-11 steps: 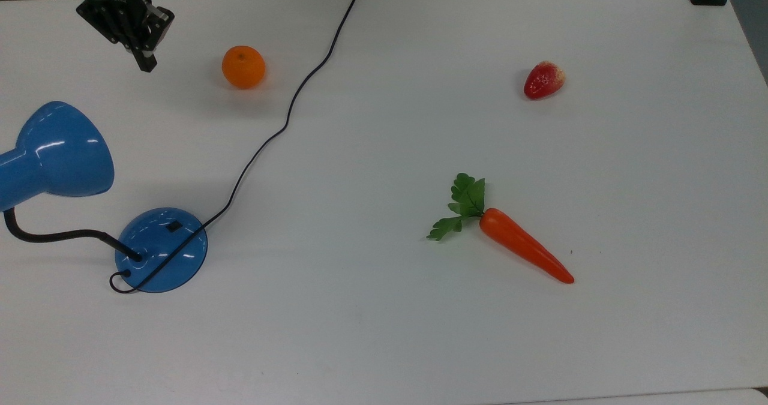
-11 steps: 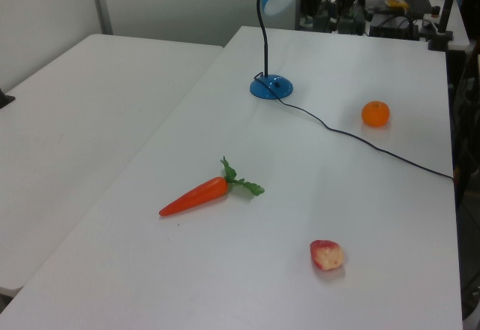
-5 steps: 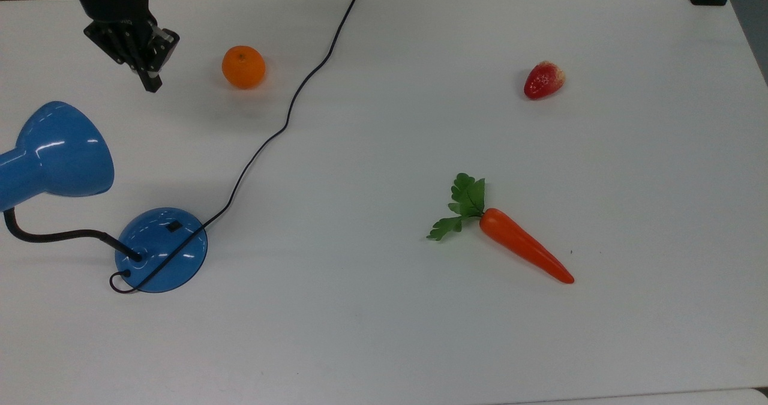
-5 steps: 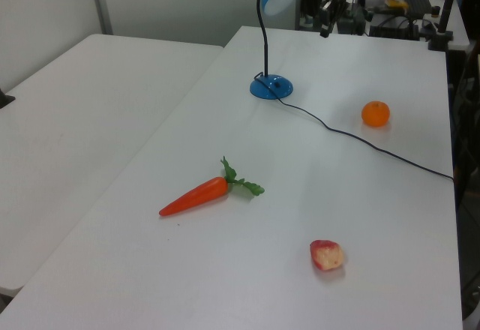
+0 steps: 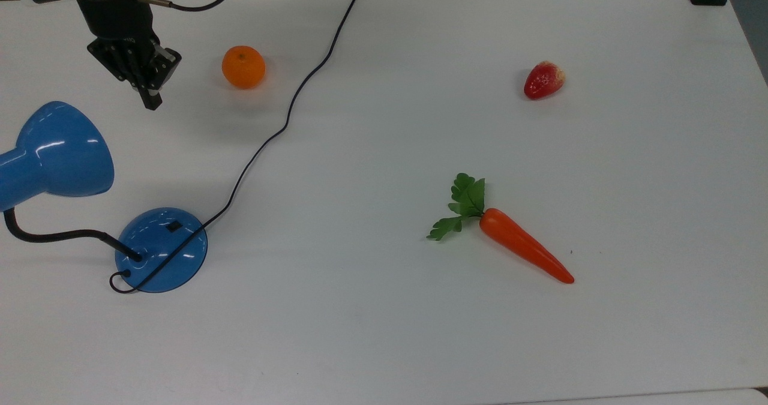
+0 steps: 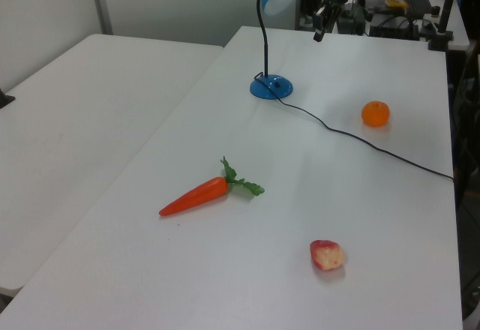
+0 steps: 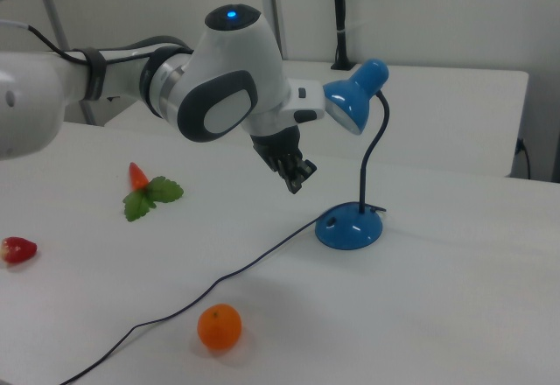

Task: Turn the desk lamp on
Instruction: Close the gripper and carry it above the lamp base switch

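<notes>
Big white table (image 5: 420, 345) under everything, and the white Panda arm (image 7: 219, 87) reaching in from the right view's left, its black gripper (image 5: 150, 99) hanging in the air above the tabletop. From the top view the fingers look pressed together into one narrow tip, holding nothing.

The desk lamp (image 5: 57, 153) stands at the top view's left edge: blue shade up on the black gooseneck, the domed base (image 5: 161, 249) resting on the table below it, and the small black switch (image 5: 173, 227) sitting on the upper part of that dome. The thin cord (image 5: 288, 114) runs off the base and away across the table to the far edge. The bulb gives no sign of being lit (the shade's mouth looks plain pale in the left view).

Smaller bits: a carrot (image 5: 522, 250), an orange (image 5: 243, 66) just beside the gripper in the top view, a strawberry (image 5: 543, 80) well apart.

My read: this is the approach, with no contact made. The gripper sits off to the side of the shade and well apart from the base. The next move calls for travelling over the base, clearing the shade and the gooseneck, then coming down so the fingertip lands squarely on that little switch and not on the glossy dome or the cord.
</notes>
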You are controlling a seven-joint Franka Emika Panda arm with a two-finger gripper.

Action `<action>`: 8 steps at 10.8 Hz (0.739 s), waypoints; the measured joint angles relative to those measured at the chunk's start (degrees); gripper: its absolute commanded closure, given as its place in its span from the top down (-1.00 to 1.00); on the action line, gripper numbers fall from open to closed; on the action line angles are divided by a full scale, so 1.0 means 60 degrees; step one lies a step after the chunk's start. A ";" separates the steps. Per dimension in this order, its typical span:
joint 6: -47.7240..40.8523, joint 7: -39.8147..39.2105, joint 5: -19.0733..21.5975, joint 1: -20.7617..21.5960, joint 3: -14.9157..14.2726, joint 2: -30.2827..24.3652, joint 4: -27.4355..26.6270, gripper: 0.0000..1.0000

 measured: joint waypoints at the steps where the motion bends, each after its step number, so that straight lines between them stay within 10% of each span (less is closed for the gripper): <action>1: 0.0096 0.0008 0.0000 0.0001 0.0000 0.0059 -0.0002 -0.97; 8: 0.1858 0.0930 0.0016 0.0363 0.0016 0.0861 -0.0027 -0.97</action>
